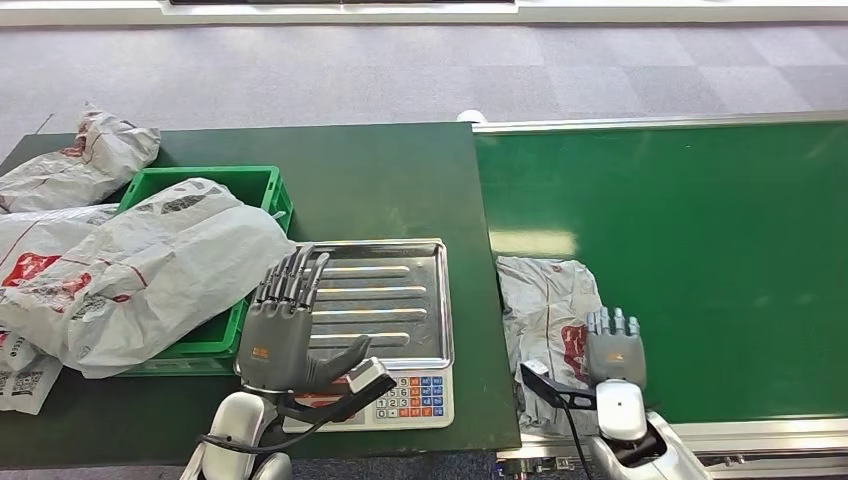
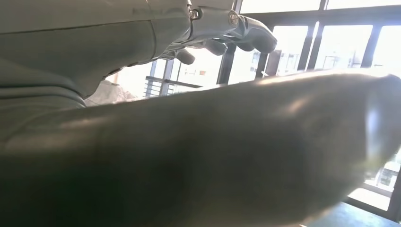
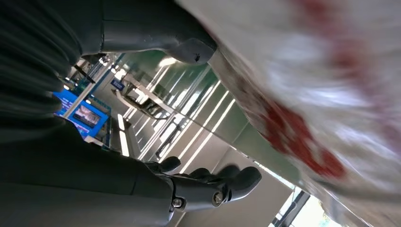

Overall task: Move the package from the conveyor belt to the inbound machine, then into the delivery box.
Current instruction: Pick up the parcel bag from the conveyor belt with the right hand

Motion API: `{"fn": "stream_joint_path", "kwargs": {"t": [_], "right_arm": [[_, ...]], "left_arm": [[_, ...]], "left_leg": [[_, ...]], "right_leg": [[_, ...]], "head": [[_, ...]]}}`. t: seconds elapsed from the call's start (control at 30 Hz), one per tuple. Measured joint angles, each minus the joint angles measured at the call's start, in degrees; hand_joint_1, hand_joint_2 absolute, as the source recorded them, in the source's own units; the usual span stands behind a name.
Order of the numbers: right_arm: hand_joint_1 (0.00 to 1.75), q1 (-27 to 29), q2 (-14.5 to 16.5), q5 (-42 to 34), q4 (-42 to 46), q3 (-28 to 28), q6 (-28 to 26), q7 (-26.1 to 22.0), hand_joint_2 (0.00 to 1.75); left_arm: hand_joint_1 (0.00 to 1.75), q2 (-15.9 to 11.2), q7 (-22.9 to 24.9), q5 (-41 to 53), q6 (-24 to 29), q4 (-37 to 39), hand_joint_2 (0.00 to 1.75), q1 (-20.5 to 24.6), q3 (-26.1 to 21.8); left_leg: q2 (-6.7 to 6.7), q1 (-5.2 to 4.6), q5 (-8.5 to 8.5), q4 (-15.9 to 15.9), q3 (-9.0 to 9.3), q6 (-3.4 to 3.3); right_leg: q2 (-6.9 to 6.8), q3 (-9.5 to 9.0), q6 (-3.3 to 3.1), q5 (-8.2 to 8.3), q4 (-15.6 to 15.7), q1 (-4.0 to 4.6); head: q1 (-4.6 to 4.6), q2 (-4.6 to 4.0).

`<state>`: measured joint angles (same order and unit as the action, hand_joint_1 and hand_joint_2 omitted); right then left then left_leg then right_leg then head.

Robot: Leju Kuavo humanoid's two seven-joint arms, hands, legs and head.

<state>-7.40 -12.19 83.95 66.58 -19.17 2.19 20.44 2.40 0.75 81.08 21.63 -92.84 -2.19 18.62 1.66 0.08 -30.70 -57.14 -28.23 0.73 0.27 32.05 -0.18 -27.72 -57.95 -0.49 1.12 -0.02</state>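
A grey-white package with red print [image 1: 545, 300] lies flat at the left edge of the green conveyor belt [image 1: 700, 250]. My right hand [image 1: 614, 347] is at the package's right edge, low over the belt. In the right wrist view its thumb [image 3: 189, 47] and fingers [image 3: 227, 182] stand apart, with the blurred package [image 3: 321, 104] close beside them and nothing gripped. My left hand [image 1: 288, 335] hovers over the left part of the inbound scale's metal tray [image 1: 400, 290], fingers spread and empty. The green delivery box [image 1: 262, 187] stands left of the scale.
A large grey bag [image 1: 150, 265] lies over the green box and covers most of it. More bags [image 1: 80, 160] are piled on the dark green table [image 1: 380, 170] at the far left. The scale's keypad [image 1: 410, 393] faces the front edge.
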Motion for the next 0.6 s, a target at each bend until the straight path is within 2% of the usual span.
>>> {"fn": "stream_joint_path", "kwargs": {"t": [0.17,0.3,0.4,0.53,0.6], "right_arm": [[0.00,8.9,-2.4,0.7,10.6,5.9,1.9,-0.5,1.75],[0.00,12.8,-2.7,-0.8,14.4,8.1,1.6,-0.7,0.00],[0.00,15.4,-1.5,-4.3,15.6,10.1,-0.9,-2.0,0.00],[0.00,17.2,2.3,-8.1,15.4,11.8,-7.6,-4.7,0.00],[0.00,17.3,4.0,-9.8,15.4,12.5,-9.6,-6.5,0.87]], "left_arm": [[0.00,-0.5,0.0,0.0,-0.1,-0.9,0.00,-0.9,-0.3],[0.00,-0.6,-0.1,0.0,-0.5,-1.3,0.00,-1.3,-0.3],[0.00,-0.7,-0.1,0.1,-0.9,-1.4,0.00,-1.5,-0.3],[0.00,-0.7,0.0,0.5,-1.7,-1.4,0.00,-1.5,-0.3],[0.00,-0.7,0.1,0.8,-2.0,-1.6,0.00,-1.4,-0.3]], "left_leg": [[-0.38,0.00,-0.07,0.0,-0.41,-0.03],[-0.40,0.01,-0.03,0.0,-0.29,-0.01],[-0.40,0.05,0.01,0.0,-0.10,0.01],[-0.45,0.06,0.02,0.1,-0.03,0.02],[-0.48,0.06,0.02,0.1,0.02,0.03]], "right_leg": [[0.29,0.11,0.01,-0.01,0.0,0.00],[0.29,0.10,0.01,0.01,0.0,0.01],[0.29,0.10,0.00,0.02,0.0,0.04],[0.39,0.14,-0.01,0.02,0.0,0.05],[0.40,0.15,-0.01,0.02,0.0,0.05]], "head": [[0.00,0.00],[-0.01,0.00],[0.01,0.00],[0.01,0.00],[0.01,0.00]]}}
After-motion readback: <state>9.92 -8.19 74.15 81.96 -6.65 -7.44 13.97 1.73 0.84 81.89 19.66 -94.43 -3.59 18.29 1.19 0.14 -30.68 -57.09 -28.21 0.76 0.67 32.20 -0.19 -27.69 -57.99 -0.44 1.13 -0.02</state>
